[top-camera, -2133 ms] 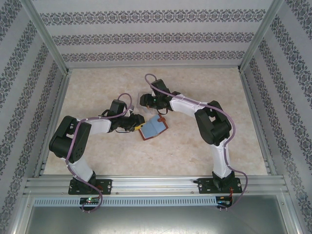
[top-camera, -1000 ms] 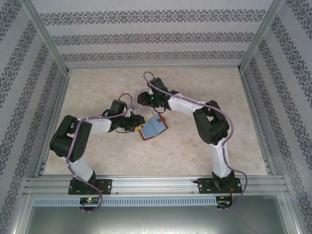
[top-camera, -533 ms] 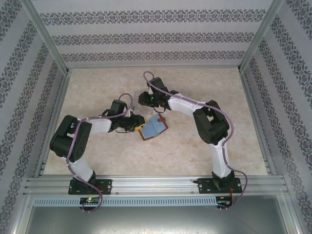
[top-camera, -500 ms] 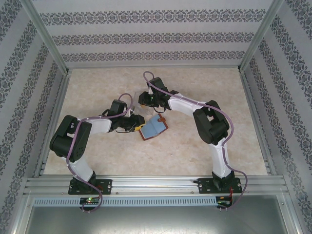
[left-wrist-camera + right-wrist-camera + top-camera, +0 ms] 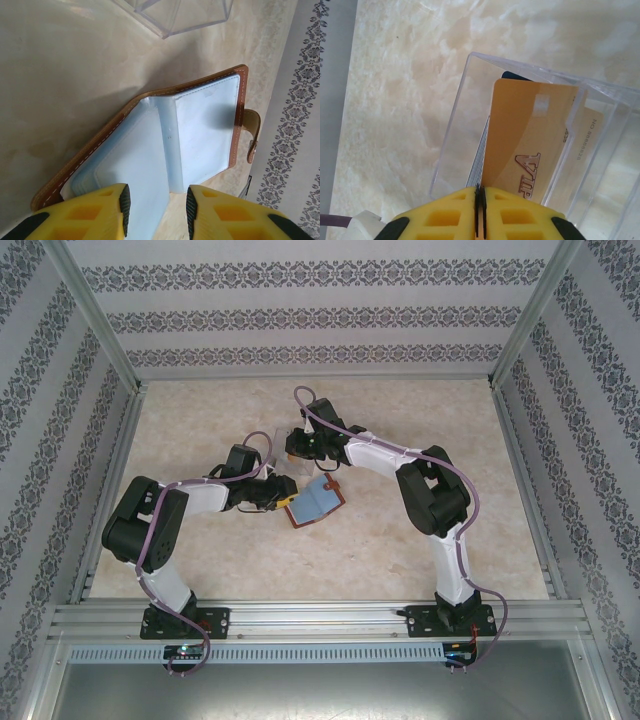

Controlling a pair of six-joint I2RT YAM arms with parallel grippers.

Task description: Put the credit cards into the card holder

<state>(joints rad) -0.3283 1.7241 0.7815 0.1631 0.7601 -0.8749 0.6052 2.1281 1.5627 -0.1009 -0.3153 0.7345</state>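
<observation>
The reddish-brown card holder (image 5: 318, 502) lies open on the table, its pale blue pockets (image 5: 200, 125) facing up. My left gripper (image 5: 156, 207) is at its left edge, jaws apart. One yellow finger (image 5: 95, 210) rests over the left page, and the middle flap stands in the gap. Further back, my right gripper (image 5: 291, 446) reaches into a clear plastic box (image 5: 465, 100) that holds the credit cards. It (image 5: 480, 197) is shut on the edge of the orange-tan credit card (image 5: 530, 135), which stands upright. A striped card edge (image 5: 481, 150) shows beside it.
The clear box (image 5: 185, 12) stands just beyond the holder's far edge. The holder's snap tab (image 5: 252, 132) sticks out on the right. Metal frame posts and patterned walls (image 5: 590, 440) enclose the marble-look table (image 5: 200, 560) on three sides.
My right gripper has closed onto the orange-tan card inside the clear box. The left gripper and the card holder have stayed put.
</observation>
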